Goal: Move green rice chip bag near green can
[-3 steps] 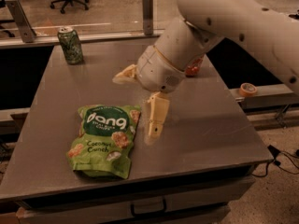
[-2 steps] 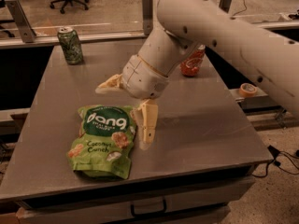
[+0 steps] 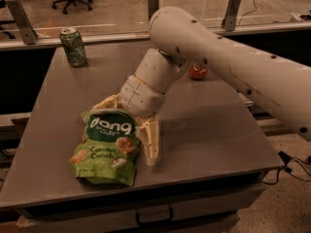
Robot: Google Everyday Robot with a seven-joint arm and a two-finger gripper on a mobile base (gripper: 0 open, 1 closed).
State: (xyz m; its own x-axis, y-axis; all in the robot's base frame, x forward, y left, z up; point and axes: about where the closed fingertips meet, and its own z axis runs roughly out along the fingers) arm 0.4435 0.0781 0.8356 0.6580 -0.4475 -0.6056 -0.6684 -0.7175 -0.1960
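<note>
Gripper [image 3: 124, 132], fingers [image 3: 150, 142] spread wide and holding nothing, straddled the top of the chip bag [image 3: 108, 149] near the table [image 3: 209, 125] front; green can [image 3: 74, 46] well apart, back left. A square pinch across the crinkled top was advisable

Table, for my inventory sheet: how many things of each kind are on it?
Cans: 2, green can and red can, partly behind the arm
Bags: 1, chip bag
Total: 3
Not counted: the gripper, open over the chip bag's top.
</note>
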